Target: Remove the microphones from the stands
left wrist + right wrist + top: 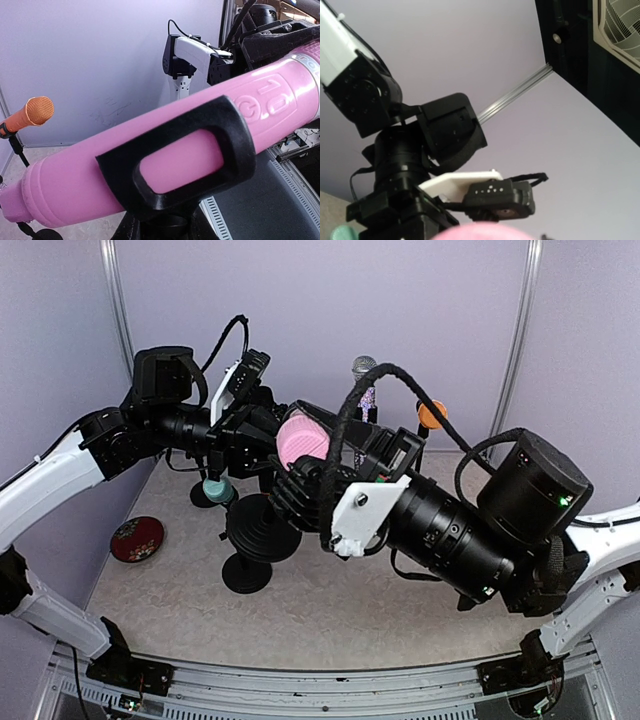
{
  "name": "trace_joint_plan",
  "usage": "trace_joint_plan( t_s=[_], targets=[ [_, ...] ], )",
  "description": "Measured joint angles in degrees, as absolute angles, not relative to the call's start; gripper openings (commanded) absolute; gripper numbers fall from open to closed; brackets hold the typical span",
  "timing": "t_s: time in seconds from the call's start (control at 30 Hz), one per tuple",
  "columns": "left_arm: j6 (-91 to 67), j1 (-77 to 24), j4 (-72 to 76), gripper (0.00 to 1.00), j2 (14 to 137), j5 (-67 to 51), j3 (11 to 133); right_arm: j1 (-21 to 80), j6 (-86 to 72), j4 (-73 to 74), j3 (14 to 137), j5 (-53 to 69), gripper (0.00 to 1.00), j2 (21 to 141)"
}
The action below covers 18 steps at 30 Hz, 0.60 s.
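A pink microphone (302,438) lies tilted in the black clip (235,135) of a stand. It fills the left wrist view (75,185), and its top shows at the bottom edge of the right wrist view (480,233). My left gripper (262,435) sits at the stand just under the clip, with its dark fingers on either side of the stand's joint (172,227). My right gripper (305,485) is at the microphone's ringed upper end (277,42) and appears shut on it. Its fingers are hidden in its own wrist view.
An orange microphone (432,415) and a glittery one (363,368) stand on stands at the back. A teal one (216,490) stands left of centre. A black round stand base (246,575) sits in front of it. A red disc (137,538) lies at the left.
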State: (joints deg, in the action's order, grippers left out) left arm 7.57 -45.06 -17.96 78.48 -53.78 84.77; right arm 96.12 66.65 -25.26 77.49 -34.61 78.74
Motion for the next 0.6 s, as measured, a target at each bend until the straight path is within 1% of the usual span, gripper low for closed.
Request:
trace_joint_plan(
  t_s=[0.2, 0.6],
  targets=[
    [7.6, -45.1, -17.1, 0.0, 78.0, -55.4, 84.8, 99.6, 70.3, -26.5, 78.0, -37.8, 0.0, 78.9],
    [7.1, -45.1, -15.7, 0.0, 78.0, -54.8, 84.8, 102.7, 72.2, -27.3, 79.2, -39.9, 0.0, 79.0]
  ],
)
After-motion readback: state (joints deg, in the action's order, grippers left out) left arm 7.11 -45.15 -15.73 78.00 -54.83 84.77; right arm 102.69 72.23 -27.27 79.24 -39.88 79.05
